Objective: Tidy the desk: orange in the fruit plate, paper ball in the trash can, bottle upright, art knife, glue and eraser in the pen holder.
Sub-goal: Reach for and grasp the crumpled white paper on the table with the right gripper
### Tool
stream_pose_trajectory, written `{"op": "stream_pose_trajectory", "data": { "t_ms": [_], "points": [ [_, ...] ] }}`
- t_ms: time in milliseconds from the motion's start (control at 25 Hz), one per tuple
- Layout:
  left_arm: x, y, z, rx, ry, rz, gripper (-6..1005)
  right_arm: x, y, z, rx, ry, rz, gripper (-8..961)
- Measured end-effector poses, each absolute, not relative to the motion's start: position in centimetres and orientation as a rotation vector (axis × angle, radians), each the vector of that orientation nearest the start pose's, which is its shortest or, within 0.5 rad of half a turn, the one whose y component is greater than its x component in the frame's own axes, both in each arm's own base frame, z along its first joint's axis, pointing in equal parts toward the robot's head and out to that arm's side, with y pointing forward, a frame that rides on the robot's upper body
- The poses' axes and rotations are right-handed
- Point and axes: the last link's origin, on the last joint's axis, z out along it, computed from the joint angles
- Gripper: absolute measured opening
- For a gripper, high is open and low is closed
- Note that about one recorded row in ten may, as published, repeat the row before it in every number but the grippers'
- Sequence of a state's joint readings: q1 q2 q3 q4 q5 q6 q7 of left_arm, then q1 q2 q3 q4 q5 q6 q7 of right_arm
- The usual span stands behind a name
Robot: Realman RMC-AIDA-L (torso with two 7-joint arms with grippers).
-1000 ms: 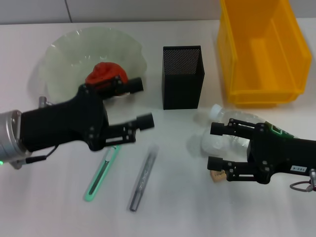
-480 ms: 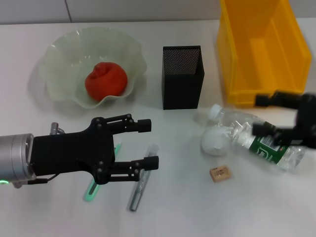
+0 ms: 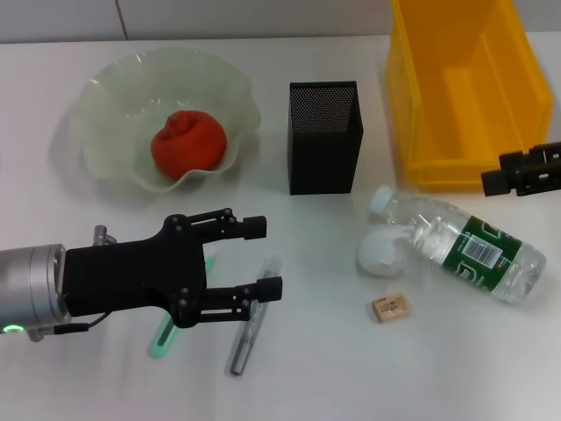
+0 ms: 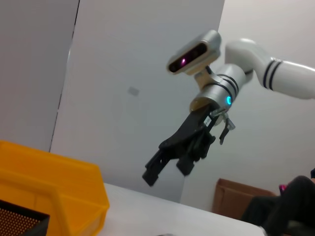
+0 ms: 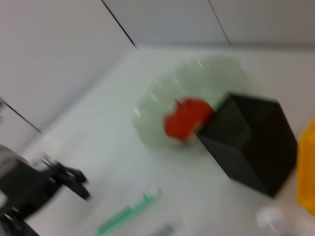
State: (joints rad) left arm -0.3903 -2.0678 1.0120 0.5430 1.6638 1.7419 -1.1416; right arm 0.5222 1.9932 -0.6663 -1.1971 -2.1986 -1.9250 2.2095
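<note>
One item is already home: the orange sits inside the fruit plate, far left on the bench. Five remain out of place.

Left end effector hovers well up with its jaws spread wide and nothing in them, over the near-left bench. Its lower finger hides part of the glue; the art knife pokes out from under the arm body. Height and level pose do not read as a lineup for either of these two slim tools; it touches neither.

Right end effector shows only at the right edge, raised in front of the trash can; it is spread. Nothing seen in it.

Bottle lies on its side, cap toward the pen holder. Paper ball rests against the bottle. Eraser lies just beside them, nearer the robot. Pen holder stands upright, apparently awaiting contents.
</note>
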Motion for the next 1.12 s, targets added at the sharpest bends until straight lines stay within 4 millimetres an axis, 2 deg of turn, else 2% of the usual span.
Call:
{"op": "stream_pose_trajectory", "data": {
  "t_ms": [80, 200, 280, 480, 840, 1120],
  "points": [
    [-25.4, 26.3, -2.7, -2.861, -0.419, -1.057, 776, 22.7, 33.0, 9.8, -2.739, 1.241, 0.186, 834],
    [-25.7, 26.2, -2.8, -2.861, -0.432, -1.036, 776, 21.9, 33.4, 9.1, -2.780, 1.212, 0.120, 834],
    [-25.9, 26.1, -2.8, -2.864, -0.437, -1.024, 776, 20.6, 33.8, 8.0, -2.848, 1.148, 0.032, 834],
    [-26.1, 26.0, -3.0, -2.865, -0.452, -1.014, 776, 19.6, 34.4, 6.6, -2.928, 1.043, -0.112, 834],
    [-26.6, 25.8, -3.1, -2.847, -0.430, -0.987, 775, 18.7, 34.5, 3.7, -3.016, 0.896, -0.217, 833],
    [-26.7, 25.8, -3.3, -2.839, -0.402, -0.977, 775, 19.2, 35.2, 1.1, -3.003, 0.941, -0.373, 833]
  ]
}}
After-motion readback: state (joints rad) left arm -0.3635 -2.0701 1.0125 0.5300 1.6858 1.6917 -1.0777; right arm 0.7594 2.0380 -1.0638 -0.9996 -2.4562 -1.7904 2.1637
